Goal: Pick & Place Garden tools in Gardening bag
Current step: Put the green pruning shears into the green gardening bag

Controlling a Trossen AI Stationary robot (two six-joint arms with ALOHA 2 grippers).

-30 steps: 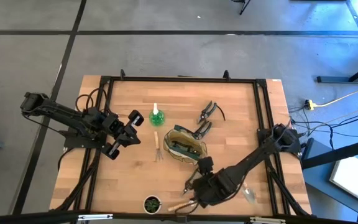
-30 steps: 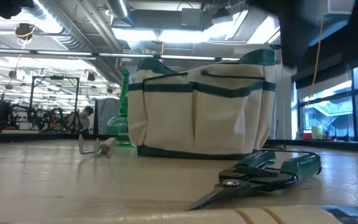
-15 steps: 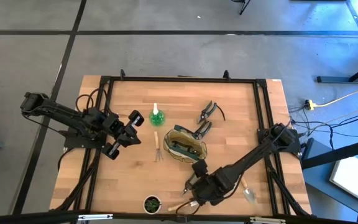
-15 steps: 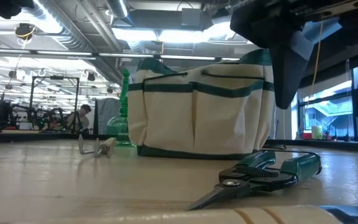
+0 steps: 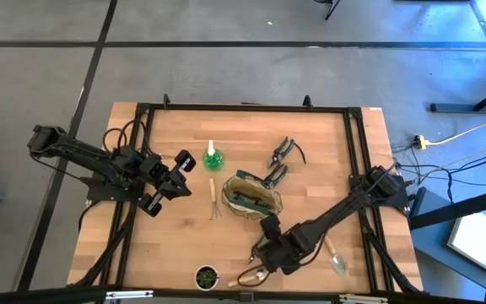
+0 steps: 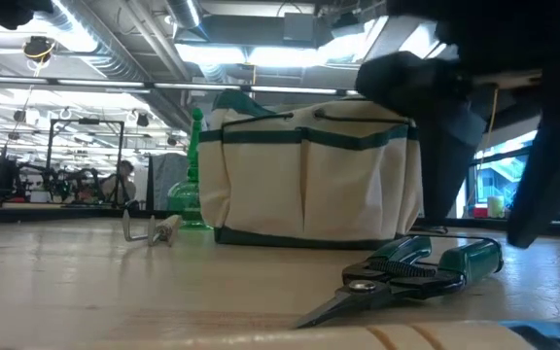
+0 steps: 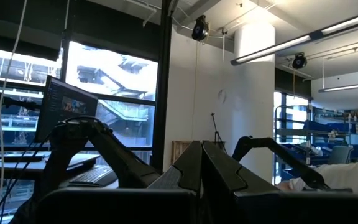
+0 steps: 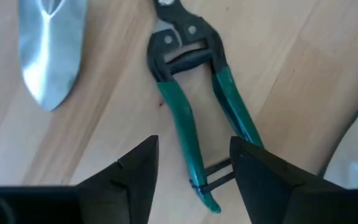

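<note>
Green-handled pruners (image 8: 185, 118) lie flat on the wood near the table's front edge, also seen in the low view (image 6: 406, 277). My right gripper (image 8: 193, 149) hangs open just above them, pointing steeply down, one finger on either side of the handles' free ends; in the high view it (image 5: 266, 253) is in front of the gardening bag (image 5: 251, 198). The bag stands upright with its mouth open. My left gripper (image 5: 182, 181) is shut and held up over the table's left part, touching nothing.
A trowel blade (image 8: 48, 50) lies beside the pruners, and another trowel (image 5: 336, 263) to the right. A small potted plant (image 5: 207, 276) sits at the front edge. Behind the bag are a green spray bottle (image 5: 212, 158) and black pruners (image 5: 282, 152); a fork lies to its left.
My right gripper has come down toward the green-handled pruners, its fingers dropping into the low view on either side of the handles. The pruners have not moved.
</note>
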